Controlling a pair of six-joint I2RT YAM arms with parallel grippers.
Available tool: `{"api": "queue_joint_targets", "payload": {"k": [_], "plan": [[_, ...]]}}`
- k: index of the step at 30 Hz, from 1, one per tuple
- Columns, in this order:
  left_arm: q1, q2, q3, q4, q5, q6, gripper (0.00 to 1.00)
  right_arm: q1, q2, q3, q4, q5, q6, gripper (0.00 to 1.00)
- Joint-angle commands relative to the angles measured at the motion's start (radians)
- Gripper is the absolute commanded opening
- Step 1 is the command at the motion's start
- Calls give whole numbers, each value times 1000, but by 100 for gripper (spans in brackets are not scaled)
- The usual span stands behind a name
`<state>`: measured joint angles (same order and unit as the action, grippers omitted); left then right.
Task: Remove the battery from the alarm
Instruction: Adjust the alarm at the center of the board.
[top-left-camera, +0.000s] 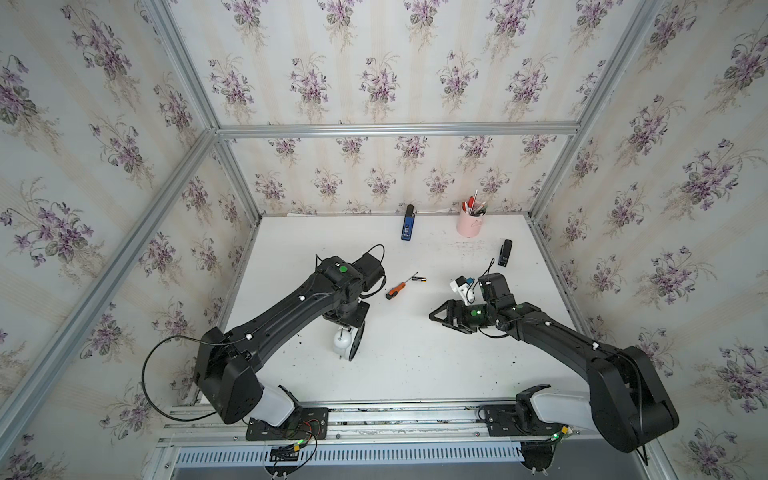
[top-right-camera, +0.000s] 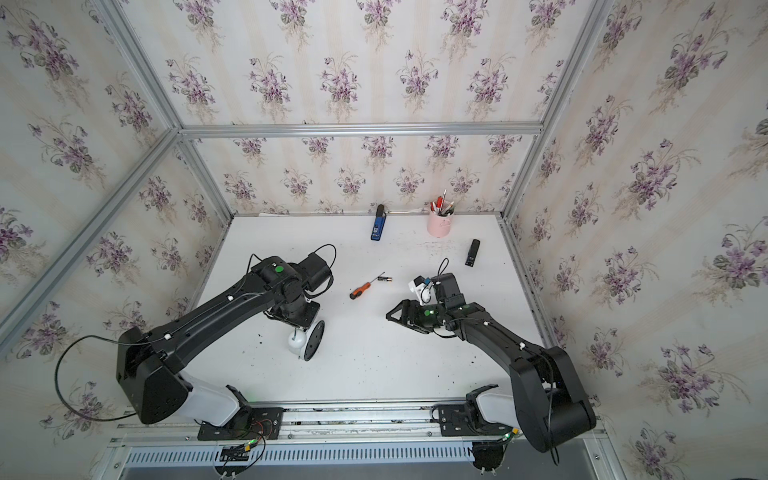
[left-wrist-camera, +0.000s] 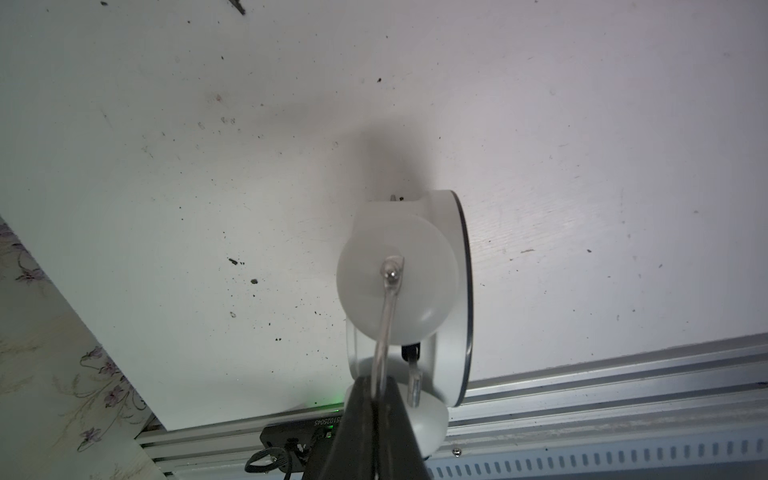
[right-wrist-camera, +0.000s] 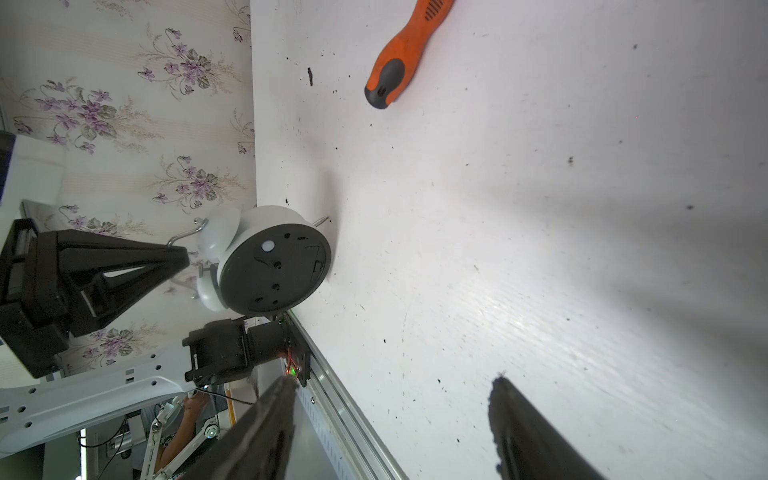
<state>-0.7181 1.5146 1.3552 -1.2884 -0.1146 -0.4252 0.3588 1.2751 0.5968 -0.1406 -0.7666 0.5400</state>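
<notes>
The left claw (left-wrist-camera: 376, 401), clenched on the alarm (right-wrist-camera: 268, 217) handle (left-wrist-camera: 384, 328), should hold the back (right-wrist-camera: 270, 276) steady toward the released right claw (right-wrist-camera: 392, 384), well apart.

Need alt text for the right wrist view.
White twin-bell alarm clock on the white table, black back panel facing the camera, left gripper shut on its metal handle. Orange-and-black screwdriver lies apart from it; right gripper open in the foreground.
</notes>
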Motion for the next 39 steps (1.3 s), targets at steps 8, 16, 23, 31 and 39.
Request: {"api": "queue_joint_targets", "payload": {"k": [8, 16, 23, 31, 39], "plan": [[-152, 141, 83, 18, -61, -50, 0, -10, -30, -32, -24, 13, -24, 77], [-224, 225, 94, 123, -21, -122, 14, -27, -15, -49, -36, 18, -38, 77], [-233, 264, 53, 202, 23, -152, 19, -38, -16, -58, -45, 16, -51, 77], [-197, 83, 110, 186, -19, -188, 46, -29, -106, -169, 43, 14, 141, 70], [226, -92, -113, 415, 177, 3, 52, 433, -275, -179, 151, 344, 588, 32]]}}
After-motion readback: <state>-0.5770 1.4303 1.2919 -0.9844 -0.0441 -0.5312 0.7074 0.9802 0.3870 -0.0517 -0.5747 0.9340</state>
